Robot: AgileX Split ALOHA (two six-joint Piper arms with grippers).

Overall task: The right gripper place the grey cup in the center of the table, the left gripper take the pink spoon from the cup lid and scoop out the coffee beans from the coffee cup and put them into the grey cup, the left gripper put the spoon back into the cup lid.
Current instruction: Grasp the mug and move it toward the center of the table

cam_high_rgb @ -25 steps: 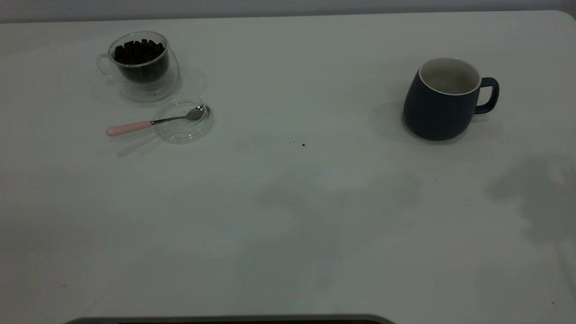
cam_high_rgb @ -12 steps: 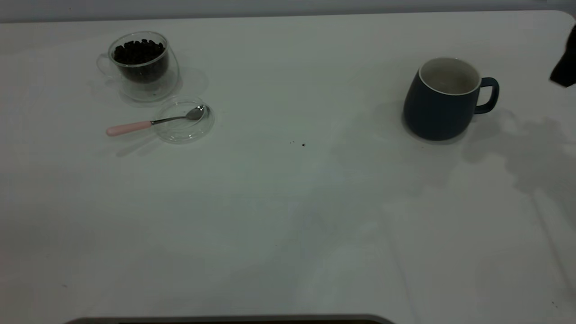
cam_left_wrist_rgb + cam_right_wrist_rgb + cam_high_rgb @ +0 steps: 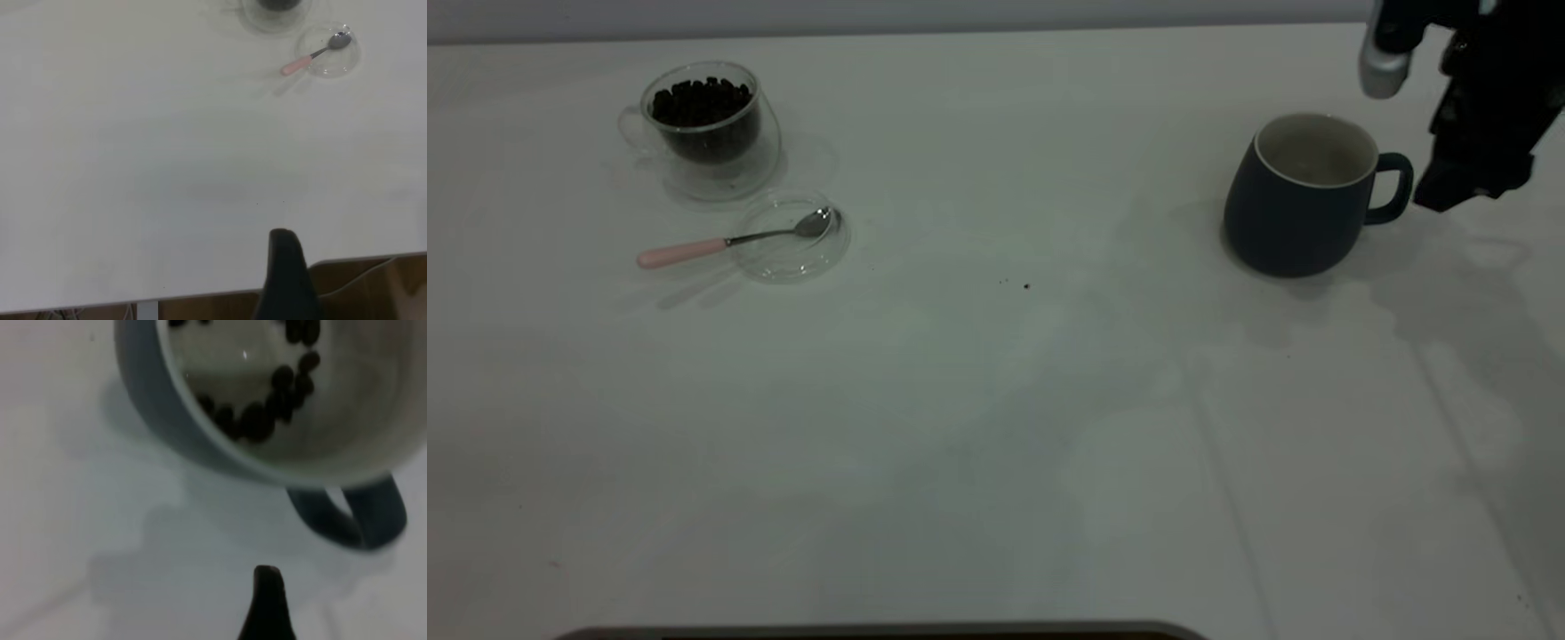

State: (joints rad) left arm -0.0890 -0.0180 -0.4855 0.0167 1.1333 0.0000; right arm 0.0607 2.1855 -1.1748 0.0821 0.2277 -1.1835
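The grey cup [image 3: 1294, 209] stands at the right of the table [image 3: 996, 427], its handle [image 3: 1394, 187] pointing right. My right gripper [image 3: 1449, 191] hangs just right of that handle, apart from it. The right wrist view shows the grey cup [image 3: 200, 447] close ahead of the right gripper [image 3: 267, 587], with a few dark beans [image 3: 263, 413] on its white inside. At the far left stands the coffee cup [image 3: 710, 133] full of coffee beans [image 3: 698, 100]. In front of it the pink spoon [image 3: 680, 254] rests with its bowl in the cup lid [image 3: 791, 253]. The left gripper [image 3: 283, 250] hovers over the table's near edge, far from the pink spoon [image 3: 297, 65].
Tiny dark specks [image 3: 1024, 285] lie near the middle of the table. The right arm's shadow falls across the table's right side. A dark rounded edge [image 3: 871, 631] shows at the front of the exterior view.
The right arm has come in from the right edge and moved left to beside the grey cup's handle. Cup, spoon, lid and coffee cup have not moved.
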